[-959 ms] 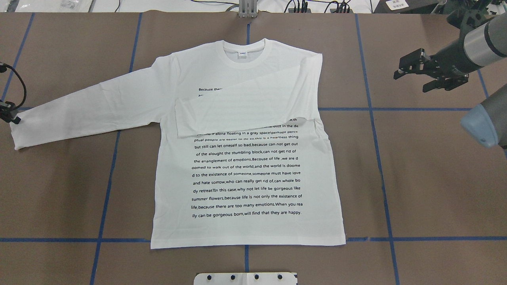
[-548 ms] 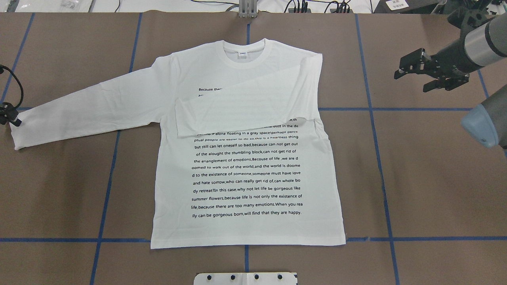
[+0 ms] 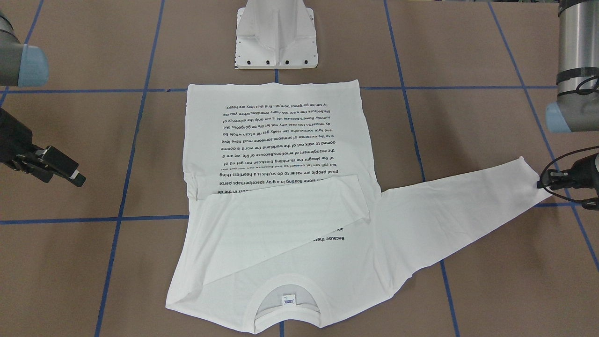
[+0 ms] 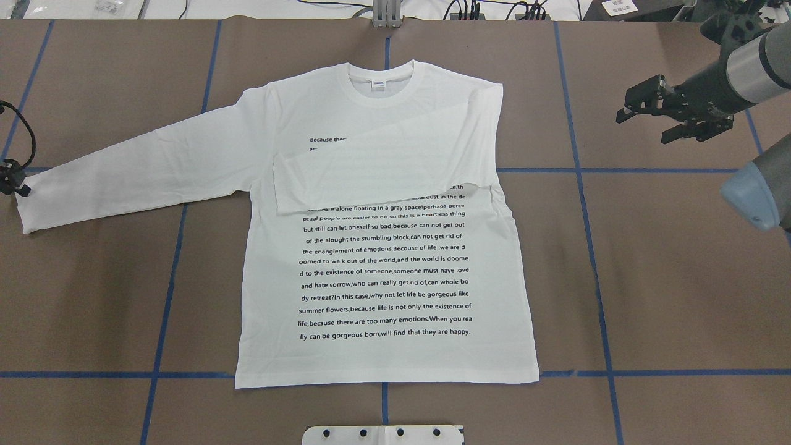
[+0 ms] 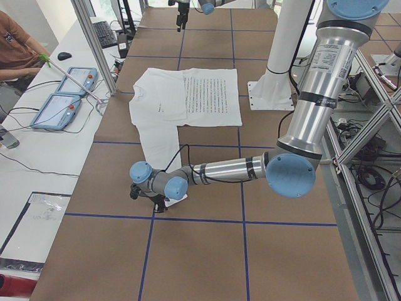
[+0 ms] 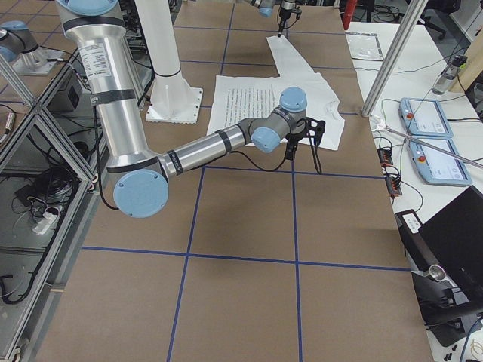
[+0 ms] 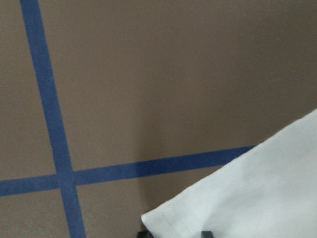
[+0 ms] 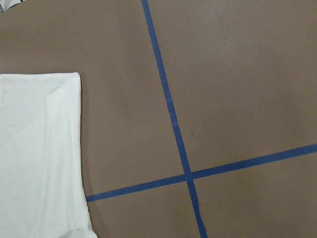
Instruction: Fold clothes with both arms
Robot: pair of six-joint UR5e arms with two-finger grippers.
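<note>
The white long-sleeved T-shirt lies flat on the brown table, text side up, collar at the far side. One sleeve is folded across the chest. The other sleeve stretches out to the view's left. My left gripper is at that sleeve's cuff, low over the table. In the left wrist view the cuff corner lies between the two parted fingertips, so the gripper is open. My right gripper is open and empty, above bare table right of the shirt's shoulder.
The white pedestal base stands at the robot's side of the shirt hem. Blue tape lines cross the table. Teach pendants and an operator are at a side table beyond the far edge.
The left gripper has shifted slightly at the cuff, toward the overhead view's left edge. The right gripper has barely moved. The shirt lies as before.
</note>
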